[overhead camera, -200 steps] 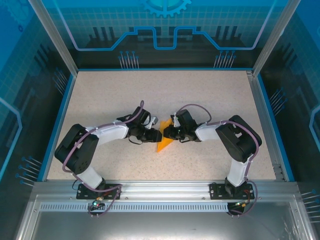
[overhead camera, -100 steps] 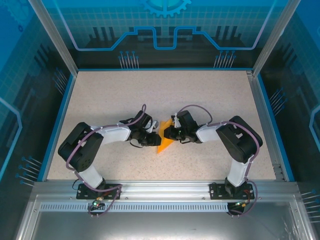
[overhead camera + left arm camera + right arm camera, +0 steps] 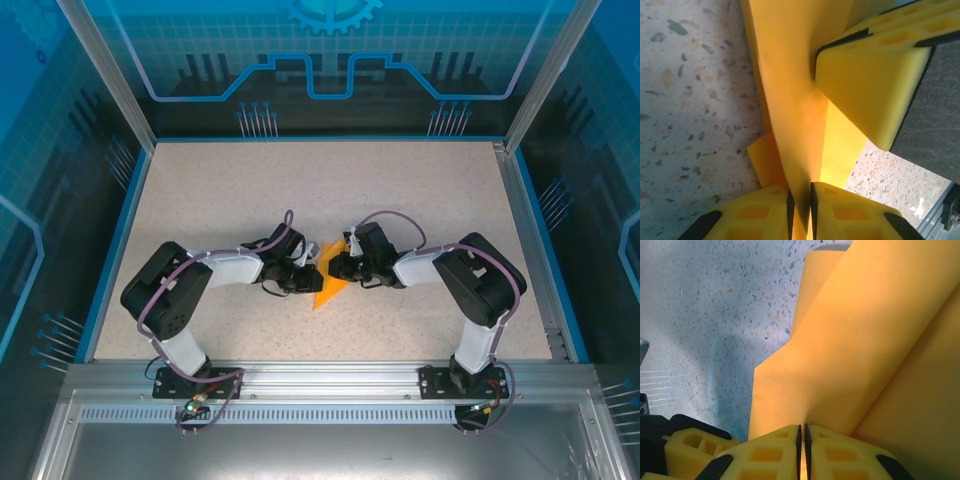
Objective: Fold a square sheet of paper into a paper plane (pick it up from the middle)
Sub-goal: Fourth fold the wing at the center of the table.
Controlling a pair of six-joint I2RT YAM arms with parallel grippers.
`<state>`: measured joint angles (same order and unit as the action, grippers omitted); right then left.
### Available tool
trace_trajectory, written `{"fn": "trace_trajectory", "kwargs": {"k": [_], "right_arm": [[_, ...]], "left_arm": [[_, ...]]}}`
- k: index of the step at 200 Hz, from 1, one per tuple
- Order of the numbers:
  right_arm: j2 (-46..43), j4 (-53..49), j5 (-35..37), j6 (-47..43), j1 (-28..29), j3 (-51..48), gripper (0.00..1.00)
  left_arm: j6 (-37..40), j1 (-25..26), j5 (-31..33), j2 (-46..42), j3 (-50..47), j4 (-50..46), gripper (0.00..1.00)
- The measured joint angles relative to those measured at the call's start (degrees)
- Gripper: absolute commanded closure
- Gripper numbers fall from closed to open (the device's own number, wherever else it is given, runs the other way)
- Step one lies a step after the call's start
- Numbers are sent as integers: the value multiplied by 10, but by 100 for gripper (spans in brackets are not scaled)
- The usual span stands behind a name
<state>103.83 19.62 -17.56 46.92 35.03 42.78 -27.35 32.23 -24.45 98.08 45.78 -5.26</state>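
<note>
The left gripper (image 3: 308,277) is closing on the sheet of paper (image 3: 327,290): in its wrist view the two yellow pads stand on either side of a raised ridge of the orange-yellow sheet, with a small gap still between them. Ahead of these jaws the sheet rises as a tall upright fold, and a smaller flap lies flat on the speckled table (image 3: 300,190) just to their left. Straight across the fold, a finger of the right gripper (image 3: 338,268) presses against the far face of the paper. That right gripper is grasping the sheet, its pads closed tight on a creased edge, and the paper fans up and away from its fingertips in layered panels. From above, the two grippers face each other tip to tip with the sheet between and just below them, its sharp point reaching toward the arm bases. By my reading the task is well into its middle: the square is already folded into a pointed, layered shape with a centre ridge. The panels look loose and uneven, so sharpening the creases and folding the wings probably remains.
</note>
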Motion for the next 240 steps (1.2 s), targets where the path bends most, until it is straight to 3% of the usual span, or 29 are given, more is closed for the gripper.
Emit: {"fn": "trace_trajectory", "kwargs": {"k": [175,240], "right_arm": [[-43,-31,2,7,-2,-14,85],[-21,-38,4,5,2,16,86]], "left_arm": [[-2,-4,-45,36,0,48,87],[-1,-7,-54,41,1,49,87]]}}
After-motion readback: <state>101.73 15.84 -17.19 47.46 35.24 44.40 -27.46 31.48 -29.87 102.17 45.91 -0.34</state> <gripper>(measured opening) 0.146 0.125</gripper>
